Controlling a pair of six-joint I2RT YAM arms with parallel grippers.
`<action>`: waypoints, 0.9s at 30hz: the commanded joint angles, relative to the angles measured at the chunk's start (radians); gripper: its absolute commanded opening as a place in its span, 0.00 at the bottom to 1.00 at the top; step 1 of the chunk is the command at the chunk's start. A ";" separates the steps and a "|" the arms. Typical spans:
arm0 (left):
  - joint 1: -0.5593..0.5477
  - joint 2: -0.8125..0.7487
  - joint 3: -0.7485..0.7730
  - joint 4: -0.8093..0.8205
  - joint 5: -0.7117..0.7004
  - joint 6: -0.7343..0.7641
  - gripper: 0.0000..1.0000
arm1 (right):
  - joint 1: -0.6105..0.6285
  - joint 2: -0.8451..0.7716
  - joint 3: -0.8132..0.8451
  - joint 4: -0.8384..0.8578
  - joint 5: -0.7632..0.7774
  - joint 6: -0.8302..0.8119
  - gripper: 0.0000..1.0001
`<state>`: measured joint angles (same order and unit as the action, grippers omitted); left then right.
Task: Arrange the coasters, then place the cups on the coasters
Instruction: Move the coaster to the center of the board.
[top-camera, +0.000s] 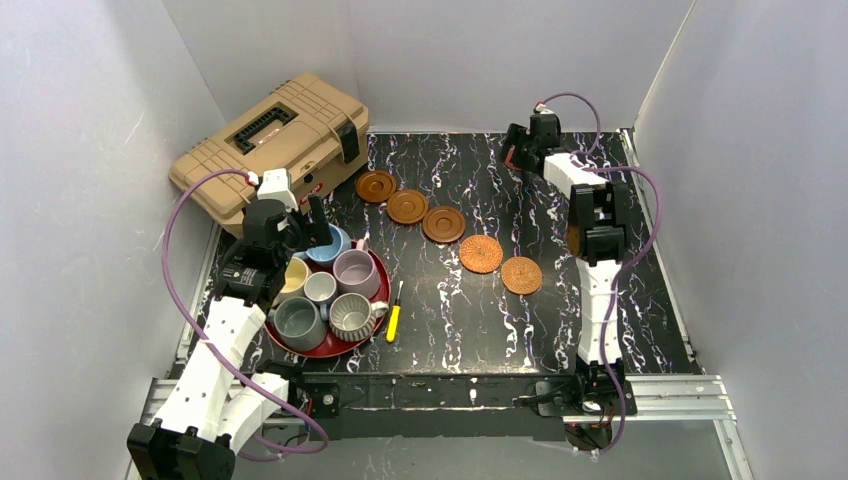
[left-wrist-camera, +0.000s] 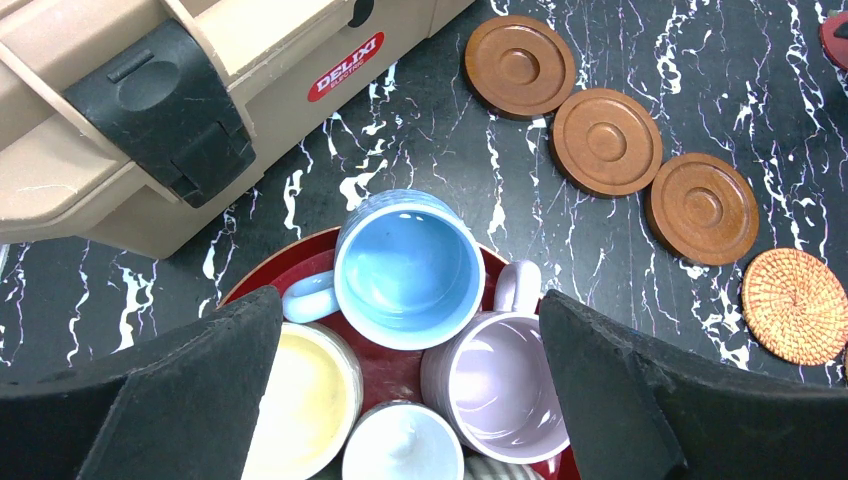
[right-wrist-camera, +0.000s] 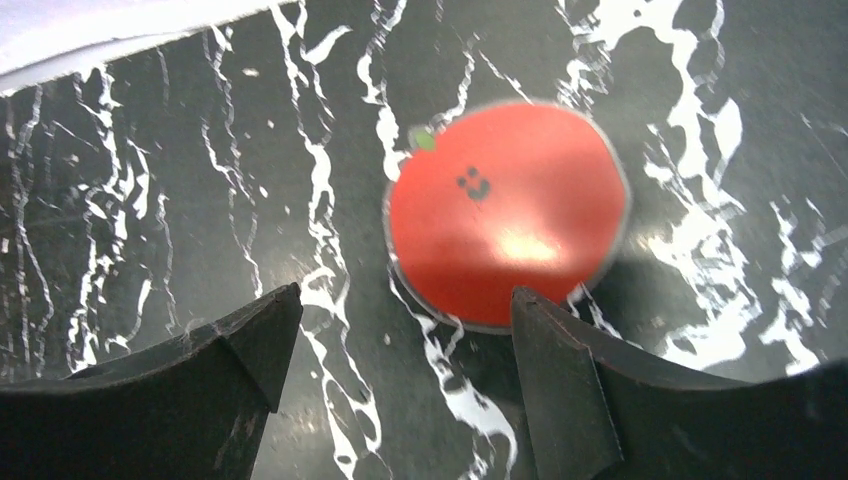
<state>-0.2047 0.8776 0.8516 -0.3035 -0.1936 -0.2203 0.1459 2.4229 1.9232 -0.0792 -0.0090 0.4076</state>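
Three dark brown wooden coasters (top-camera: 376, 186) (top-camera: 407, 207) (top-camera: 443, 224) and two woven coasters (top-camera: 481, 254) (top-camera: 521, 275) form a diagonal row across the table. A flat red coaster (right-wrist-camera: 505, 215) with a smiley face lies just ahead of my open right gripper (right-wrist-camera: 405, 295), whose right fingertip is at the coaster's near edge. Several cups stand on the red tray (top-camera: 330, 350): light blue (left-wrist-camera: 408, 265), mauve (left-wrist-camera: 505, 385), cream-yellow (left-wrist-camera: 300, 400), small pale grey (left-wrist-camera: 400, 445), grey-green (top-camera: 298, 322) and ribbed (top-camera: 352, 315). My left gripper (left-wrist-camera: 410, 300) hangs wide open above the blue and mauve cups.
A tan toolbox (top-camera: 270, 140) sits at the back left, close behind the tray. A yellow-handled screwdriver (top-camera: 394, 322) lies to the right of the tray. White walls close in the table on three sides.
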 joint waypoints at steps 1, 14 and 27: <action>0.005 -0.014 0.028 -0.009 0.003 -0.001 0.99 | -0.006 -0.045 -0.128 -0.148 0.089 -0.024 0.85; -0.009 0.003 0.025 0.029 0.102 0.020 0.99 | -0.008 -0.119 -0.185 -0.197 0.161 -0.125 0.95; -0.181 0.193 0.332 -0.061 0.316 -0.078 0.99 | -0.128 -0.163 -0.093 -0.238 -0.070 -0.219 0.98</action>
<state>-0.3340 0.9859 1.0767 -0.3367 0.0086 -0.2371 0.0948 2.2795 1.7779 -0.2909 0.0658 0.1974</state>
